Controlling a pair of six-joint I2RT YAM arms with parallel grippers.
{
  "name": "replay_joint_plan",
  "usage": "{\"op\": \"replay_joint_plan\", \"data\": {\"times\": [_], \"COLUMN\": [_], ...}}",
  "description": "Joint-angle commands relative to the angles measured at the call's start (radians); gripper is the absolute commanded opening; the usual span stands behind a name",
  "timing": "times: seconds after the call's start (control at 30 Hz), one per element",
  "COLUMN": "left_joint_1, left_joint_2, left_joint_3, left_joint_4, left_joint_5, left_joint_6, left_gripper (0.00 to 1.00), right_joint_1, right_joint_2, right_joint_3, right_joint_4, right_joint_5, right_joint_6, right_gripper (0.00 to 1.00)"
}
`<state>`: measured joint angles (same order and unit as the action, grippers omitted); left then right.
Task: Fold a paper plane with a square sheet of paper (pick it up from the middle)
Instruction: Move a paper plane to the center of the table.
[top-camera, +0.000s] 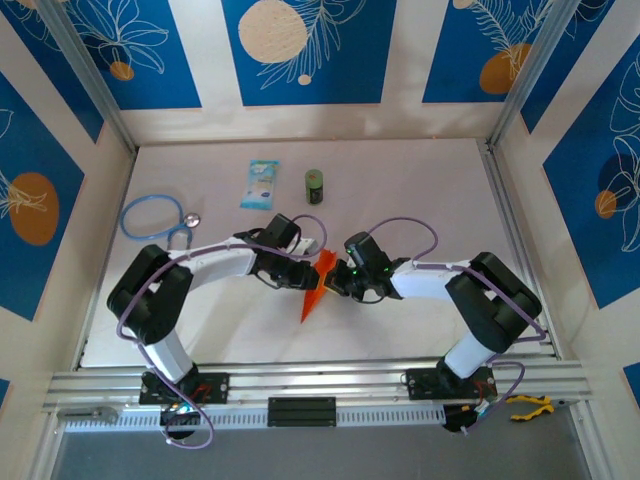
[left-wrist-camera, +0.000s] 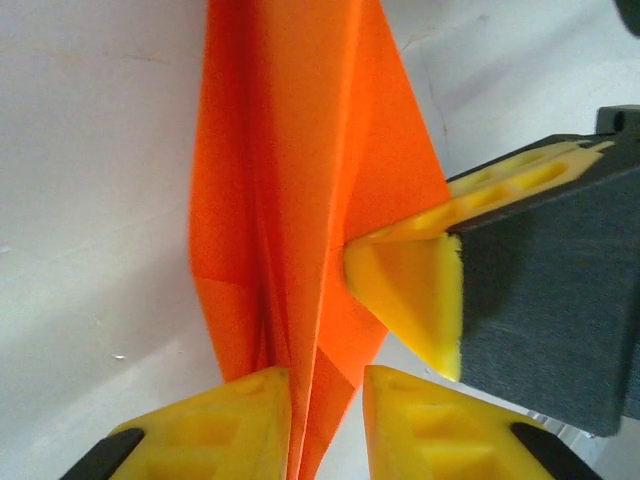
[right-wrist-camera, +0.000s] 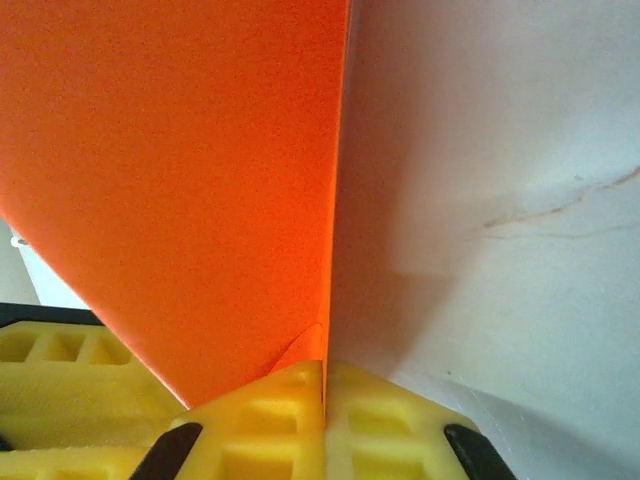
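Orange paper plane (top-camera: 315, 290), folded to a dart, sits toward the arms from the green can (top-camera: 315, 186). The right gripper (right-wrist-camera: 323, 400) pinches its edge. The left gripper (left-wrist-camera: 325, 420) stands slightly parted around the folds. Probably the final creasing; next needs a clean release.

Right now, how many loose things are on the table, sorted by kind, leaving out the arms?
folded orange paper plane: 1
light-blue rectangular packet: 1
small green can: 1
blue-tubed stethoscope: 1
Total: 4
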<state>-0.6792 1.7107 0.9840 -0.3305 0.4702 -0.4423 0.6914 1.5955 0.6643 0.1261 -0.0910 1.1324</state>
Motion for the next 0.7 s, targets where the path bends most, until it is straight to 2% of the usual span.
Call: {"op": "replay_joint_plan", "data": {"times": [0.0, 0.27, 0.37, 0.47, 0.67], "left_joint_1": [-0.008, -0.008, -0.007, -0.005, -0.006], "left_joint_2": [0.017, -0.054, -0.068, -0.047, 0.007], "left_joint_3": [0.020, -0.005, 0.002, 0.024, 0.050], "left_joint_4": [-0.033, 0.041, 0.033, -0.006, -0.044], "left_joint_5": [-0.014, 0.015, -0.042, -0.080, -0.040], "left_joint_6": [0.034, 0.049, 0.058, 0.089, 0.102], "left_gripper": [0.27, 0.29, 0.34, 0.37, 0.37], "right_joint_1": [-0.004, -0.003, -0.001, -0.001, -0.001], "right_joint_2": [0.011, 0.020, 0.019, 0.018, 0.016], "right_joint_3": [-0.002, 0.005, 0.007, 0.007, 0.006], "right_joint_4": [0.013, 0.004, 0.005, 0.002, 0.002], "right_joint_5": [-0.024, -0.029, -0.027, -0.026, -0.023], "right_joint_6": [0.010, 0.010, 0.010, 0.009, 0.012], "right_gripper": [0.02, 0.02, 0.02, 0.02, 0.02]}}
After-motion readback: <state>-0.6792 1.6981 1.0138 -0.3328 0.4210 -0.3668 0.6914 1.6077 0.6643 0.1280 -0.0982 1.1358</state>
